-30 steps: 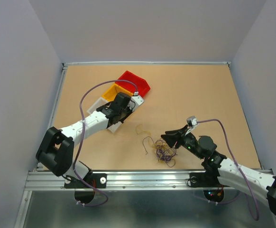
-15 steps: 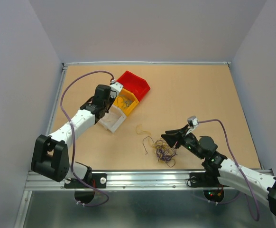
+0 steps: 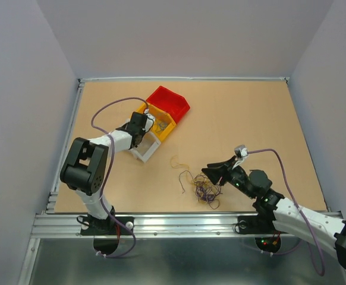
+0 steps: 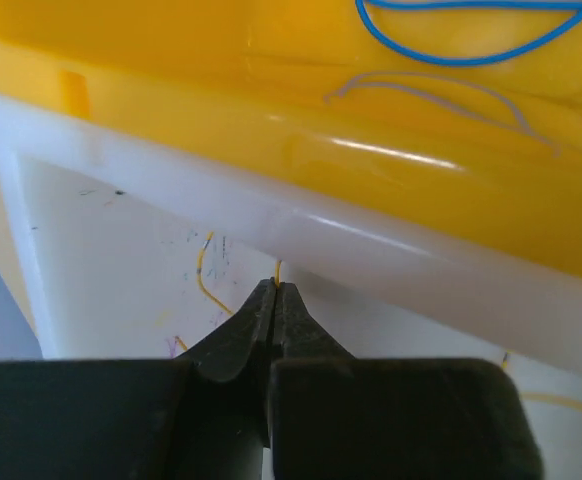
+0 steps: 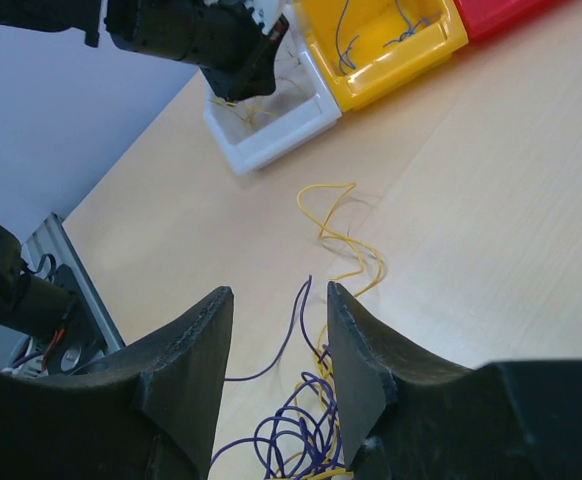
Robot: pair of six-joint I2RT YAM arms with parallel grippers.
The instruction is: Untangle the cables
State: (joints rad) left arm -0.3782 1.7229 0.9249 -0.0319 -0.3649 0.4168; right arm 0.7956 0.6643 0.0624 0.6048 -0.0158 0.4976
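Note:
The cables (image 3: pixel 205 191) lie as a loose clump of purple and yellow wires near the table's front, and purple loops (image 5: pixel 301 440) show below my right gripper (image 5: pixel 276 295). That gripper (image 3: pixel 211 172) hovers open just right of the clump, nothing between its fingers. A single yellow cable (image 5: pixel 336 215) curls on the table beyond it. My left gripper (image 3: pixel 143 126) is down in the white bin (image 4: pixel 121 220). There the left gripper (image 4: pixel 274 286) is shut, with a thin yellow cable (image 4: pixel 278 267) poking out of its tips. Another yellow strand (image 4: pixel 203 270) lies in the bin.
Three bins stand in a row at the back left: white bin (image 3: pixel 144 152), yellow bin (image 3: pixel 164 127) holding a blue wire (image 4: pixel 471 55), and red bin (image 3: pixel 170 101). A raised rim runs around the table.
The left arm swung left, then folded back, bringing its gripper low into the white bin. The right arm and the clump have not moved.

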